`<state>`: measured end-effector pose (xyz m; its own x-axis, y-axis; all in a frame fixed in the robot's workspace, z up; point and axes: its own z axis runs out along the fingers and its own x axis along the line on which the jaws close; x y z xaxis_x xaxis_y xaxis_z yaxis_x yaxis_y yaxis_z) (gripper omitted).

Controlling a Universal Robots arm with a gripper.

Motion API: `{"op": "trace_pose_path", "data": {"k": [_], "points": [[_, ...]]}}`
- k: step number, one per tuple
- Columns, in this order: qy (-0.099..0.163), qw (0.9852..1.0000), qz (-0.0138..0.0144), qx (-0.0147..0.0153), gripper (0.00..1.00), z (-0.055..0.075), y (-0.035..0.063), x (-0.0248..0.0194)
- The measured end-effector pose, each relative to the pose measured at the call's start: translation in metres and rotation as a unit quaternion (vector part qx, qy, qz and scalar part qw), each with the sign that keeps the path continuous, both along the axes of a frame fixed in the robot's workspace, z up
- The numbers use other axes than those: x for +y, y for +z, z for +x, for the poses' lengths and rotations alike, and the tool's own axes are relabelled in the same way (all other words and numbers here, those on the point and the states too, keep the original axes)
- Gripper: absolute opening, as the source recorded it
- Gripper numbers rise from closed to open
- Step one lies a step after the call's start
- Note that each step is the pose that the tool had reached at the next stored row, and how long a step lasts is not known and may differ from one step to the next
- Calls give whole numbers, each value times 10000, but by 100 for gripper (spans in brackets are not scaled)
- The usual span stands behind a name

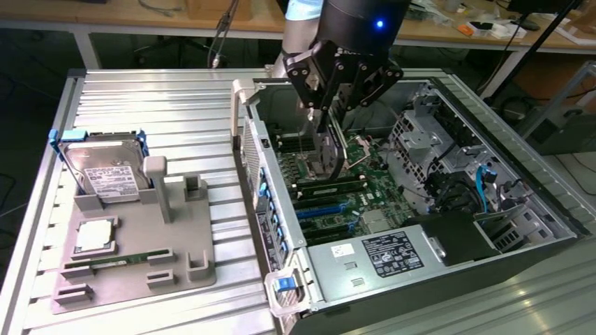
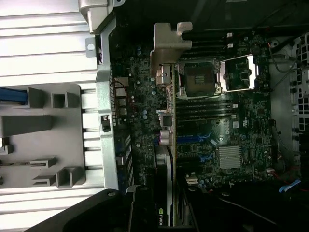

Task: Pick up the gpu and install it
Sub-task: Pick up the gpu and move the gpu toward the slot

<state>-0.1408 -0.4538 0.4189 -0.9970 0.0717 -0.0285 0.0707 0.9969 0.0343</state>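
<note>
The fingers (image 1: 312, 94) pinch the gpu (image 1: 328, 150), which hangs edge-down just below them, above the motherboard (image 1: 373, 174) of the open computer case (image 1: 250, 139).

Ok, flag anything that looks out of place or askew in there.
Nothing looks spilled or damaged. The gpu hangs on edge in the tool over the motherboard, apparently not seated in a slot. The processor socket appears open and empty, its cover plate swung aside.

Ribbed metal table (image 1: 158, 91); cluttered wooden workbench (image 1: 121, 12) behind; dark floor (image 1: 28, 70) beneath bench.
</note>
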Motion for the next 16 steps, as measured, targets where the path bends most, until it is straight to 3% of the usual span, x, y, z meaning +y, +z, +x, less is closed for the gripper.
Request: {"op": "trace_pose_path", "data": {"k": [16], "points": [[0,10000,0,0,27,188,0,0]]}}
